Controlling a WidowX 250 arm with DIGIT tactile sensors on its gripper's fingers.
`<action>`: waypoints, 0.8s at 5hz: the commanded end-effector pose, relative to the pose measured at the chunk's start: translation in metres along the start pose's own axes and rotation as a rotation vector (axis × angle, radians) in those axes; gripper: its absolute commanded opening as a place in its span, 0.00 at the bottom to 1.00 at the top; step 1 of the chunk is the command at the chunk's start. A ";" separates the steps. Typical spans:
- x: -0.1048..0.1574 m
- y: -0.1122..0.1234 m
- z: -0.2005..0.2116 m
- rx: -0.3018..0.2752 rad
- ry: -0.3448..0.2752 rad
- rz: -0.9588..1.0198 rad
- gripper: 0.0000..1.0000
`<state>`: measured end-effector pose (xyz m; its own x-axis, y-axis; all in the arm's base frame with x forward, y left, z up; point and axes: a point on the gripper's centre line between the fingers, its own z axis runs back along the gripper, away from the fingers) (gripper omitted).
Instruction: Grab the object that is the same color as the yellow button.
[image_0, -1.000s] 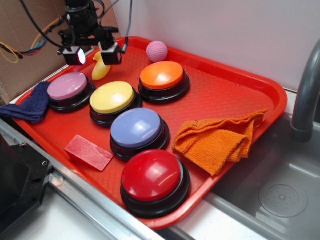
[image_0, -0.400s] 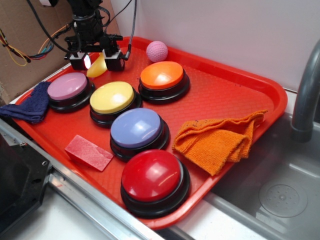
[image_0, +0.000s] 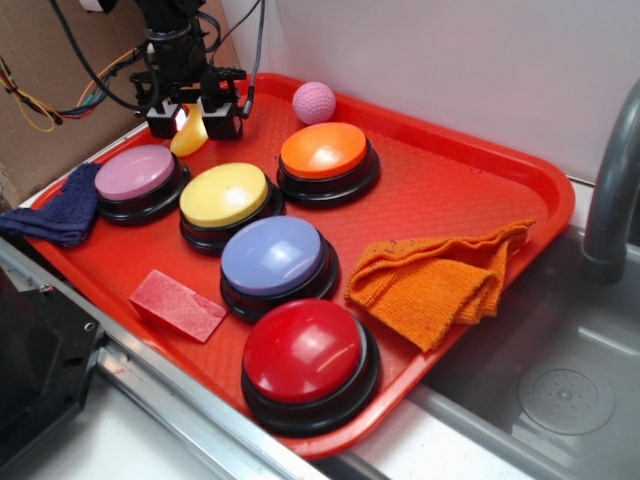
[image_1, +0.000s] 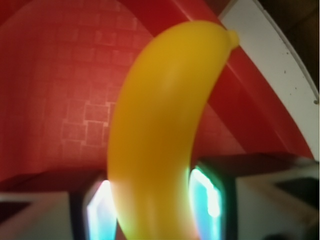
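The small yellow curved toy (image_0: 189, 136) lies at the back left of the red tray (image_0: 450, 190), behind the yellow button (image_0: 224, 194). My gripper (image_0: 193, 122) stands straight down over the toy with one finger on each side. In the wrist view the toy (image_1: 160, 125) fills the middle and its pointed tip aims at the tray rim. My gripper (image_1: 155, 210) has both lit pads (image_1: 100, 210) pressed against the toy's sides. The toy still rests on the tray.
The tray also holds pink (image_0: 135, 172), orange (image_0: 324, 150), lavender (image_0: 272, 255) and red (image_0: 305, 350) buttons, a pink knitted ball (image_0: 314, 102), a pink sponge (image_0: 178, 304) and an orange cloth (image_0: 440, 280). A dark blue cloth (image_0: 55, 212) hangs over the left rim. A sink (image_0: 560, 390) lies to the right.
My gripper has come down from above the toy to tray level and its fingers have drawn in onto the toy. The toy has tipped slightly to the left.
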<state>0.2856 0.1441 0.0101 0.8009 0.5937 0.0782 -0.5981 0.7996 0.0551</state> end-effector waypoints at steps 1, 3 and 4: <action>-0.003 -0.006 0.087 -0.032 -0.125 -0.084 0.00; -0.048 -0.031 0.144 -0.114 -0.083 -0.295 0.00; -0.079 -0.037 0.166 -0.160 -0.082 -0.406 0.00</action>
<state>0.2425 0.0425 0.1533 0.9649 0.2397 0.1072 -0.2349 0.9704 -0.0559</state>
